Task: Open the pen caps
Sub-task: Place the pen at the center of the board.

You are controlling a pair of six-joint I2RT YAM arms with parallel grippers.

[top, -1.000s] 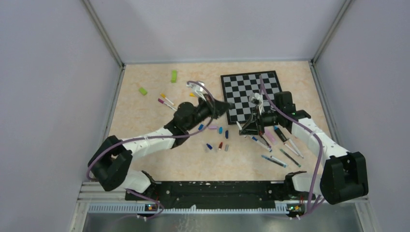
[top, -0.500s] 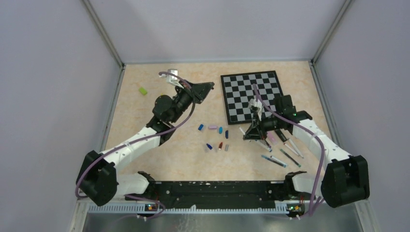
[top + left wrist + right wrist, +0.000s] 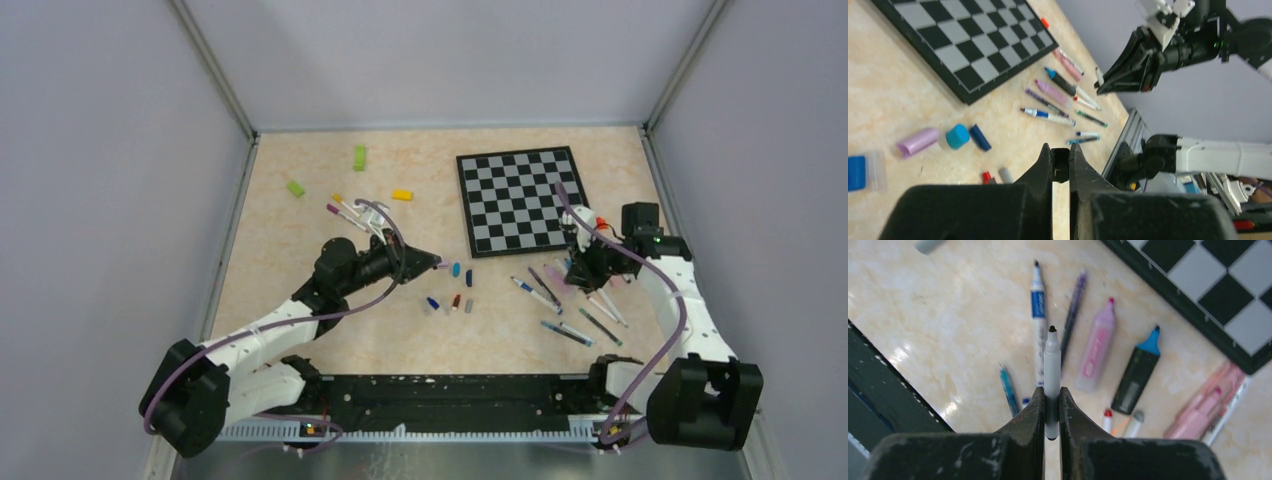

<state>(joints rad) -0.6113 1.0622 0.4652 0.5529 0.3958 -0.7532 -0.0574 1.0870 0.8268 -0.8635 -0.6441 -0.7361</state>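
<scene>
On my desk [image 3: 420, 165] I count two green blocks [image 3: 360, 157] toward the far left corner, and one yellow block [image 3: 402, 195] a little nearer the middle. One chessboard [image 3: 518, 200] lies toward the far right corner.

There are seven loose pen caps [image 3: 957, 136] in the middle: lilac, teal, navy, two blue, red and grey. What looks like an eighth, a dark cap [image 3: 1060, 165], is nipped in my left pincer [image 3: 1060, 149].

Two short pens [image 3: 345, 210] lie near the green blocks. One white pen [image 3: 1051, 355] is clamped in my right pincer [image 3: 1051, 392]. Roughly twelve more pens [image 3: 1038, 315] lie toward the right edge, packed too tightly for a sure count.
</scene>
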